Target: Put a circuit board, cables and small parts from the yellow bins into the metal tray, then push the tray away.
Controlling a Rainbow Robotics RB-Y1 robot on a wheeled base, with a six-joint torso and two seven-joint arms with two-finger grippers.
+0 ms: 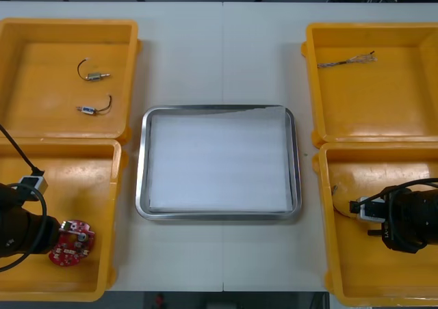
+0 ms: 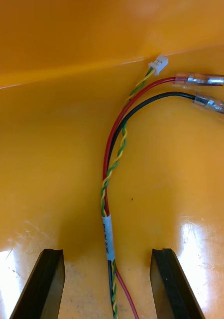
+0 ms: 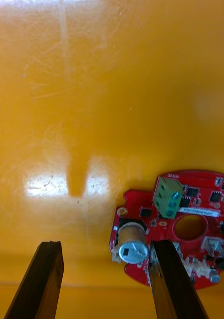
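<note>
Pickup step; right gripper [image 2: 107, 251] spread astride the cable [image 2: 110, 172], next descend and close; left gripper [image 3: 104, 244] spread, circuit board [image 3: 147, 214] seemingly under one finger, needs recentring.

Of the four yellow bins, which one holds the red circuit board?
The near bin on the robot's left: the red circuit board lies there by the open left gripper. The far left bin holds small metal parts, both right bins cables.
</note>
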